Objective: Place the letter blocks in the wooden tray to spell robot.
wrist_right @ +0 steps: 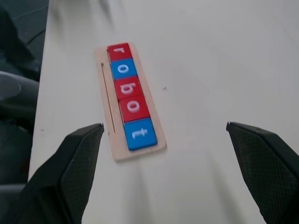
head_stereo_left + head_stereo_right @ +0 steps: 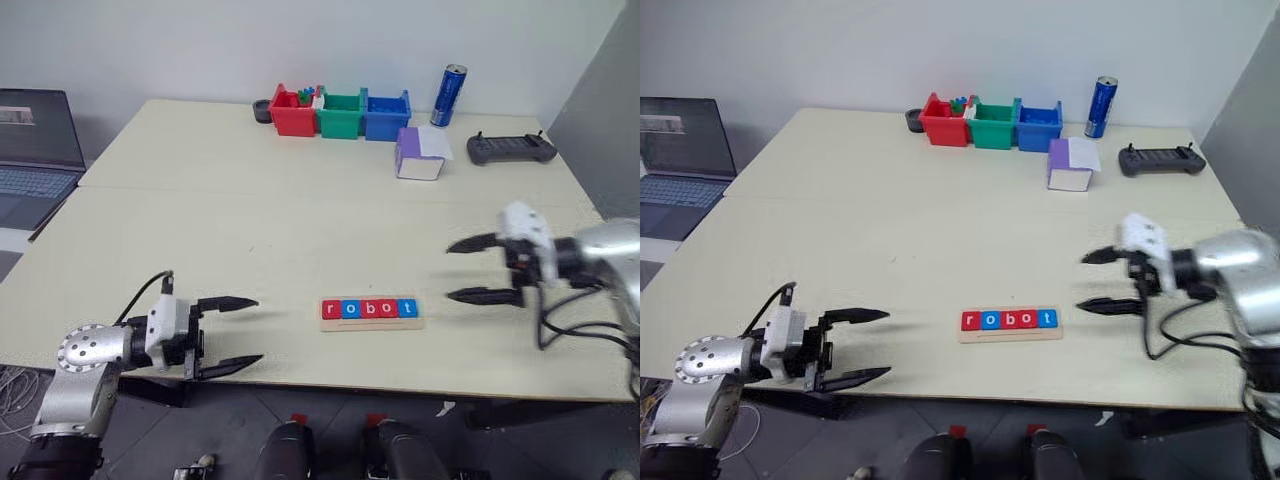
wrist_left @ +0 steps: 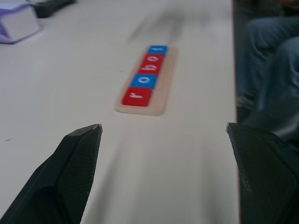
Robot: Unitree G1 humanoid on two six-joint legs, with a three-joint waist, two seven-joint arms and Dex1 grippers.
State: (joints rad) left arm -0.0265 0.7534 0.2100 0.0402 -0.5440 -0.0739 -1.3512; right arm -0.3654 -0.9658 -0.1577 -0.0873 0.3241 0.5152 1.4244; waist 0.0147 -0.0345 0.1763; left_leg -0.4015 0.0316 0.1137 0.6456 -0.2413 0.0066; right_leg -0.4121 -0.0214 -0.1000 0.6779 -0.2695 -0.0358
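Head views: blocks (image 2: 369, 308) sitting in a row in the tray (image 2: 372, 323), lower centre of the frame, reading r-o-b-o-t — spelling looking done. Left gripper (image 2: 230, 335) hanging at lower left with fingers spread wide, holding nothing; right gripper (image 2: 476, 270) at right of centre, likewise wide and empty, well apart from the tray. Tray lying near the table's (image 2: 250, 220) front edge, so little margin there. Plenty of bare top behind and to both sides; bins (image 2: 340, 112), can (image 2: 448, 96), box (image 2: 420, 153) and controller (image 2: 511, 149) clustering far off at upper centre and upper right.

Left wrist view: looking along the row from the r end, tiles lying flat and touching one another, table edge running close beside the tray.

Right wrist view: seeing the t end nearest, a thin groove running alongside the tiles. Judging the tiles light, stiff, smooth and thin — probably sliding or tipping under a nudge, so pinching across opposite side edges from above. Tray likely light too, shifting easily if bumped.
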